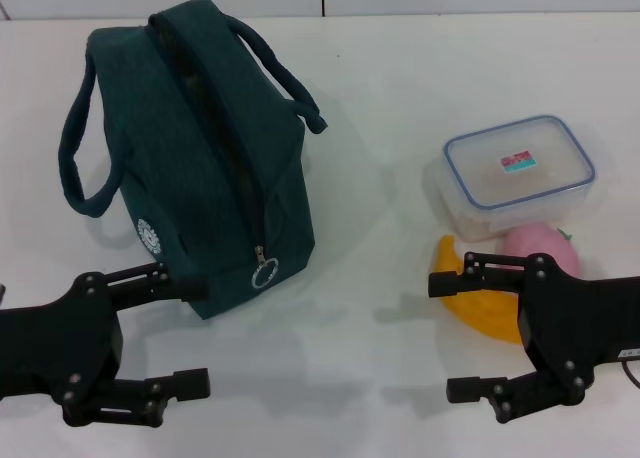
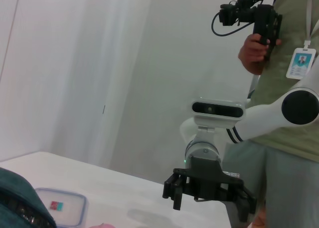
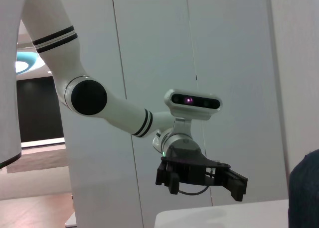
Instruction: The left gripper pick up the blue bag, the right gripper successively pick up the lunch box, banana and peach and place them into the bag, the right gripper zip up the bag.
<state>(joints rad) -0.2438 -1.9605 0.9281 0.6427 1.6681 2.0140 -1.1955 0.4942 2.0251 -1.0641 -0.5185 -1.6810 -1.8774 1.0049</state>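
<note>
I have the bag (image 1: 195,148) lying on the left of the table (image 1: 380,338), zip running near to far, handles splayed to either side. My left gripper (image 1: 165,328) sits just near its near end, fingers spread, holding nothing. The right gripper (image 1: 470,333) hovers near the banana (image 1: 480,303), also spread and empty. The box (image 1: 519,170) is far right, with the peach (image 1: 540,246) between it and the gripper. I judge the bag soft and floppy: it will sag when lifted, so a loop handle looks the best hold. The box seems stiff and smooth, best pinched across its short sides; the fruit looks rounded and may roll.
</note>
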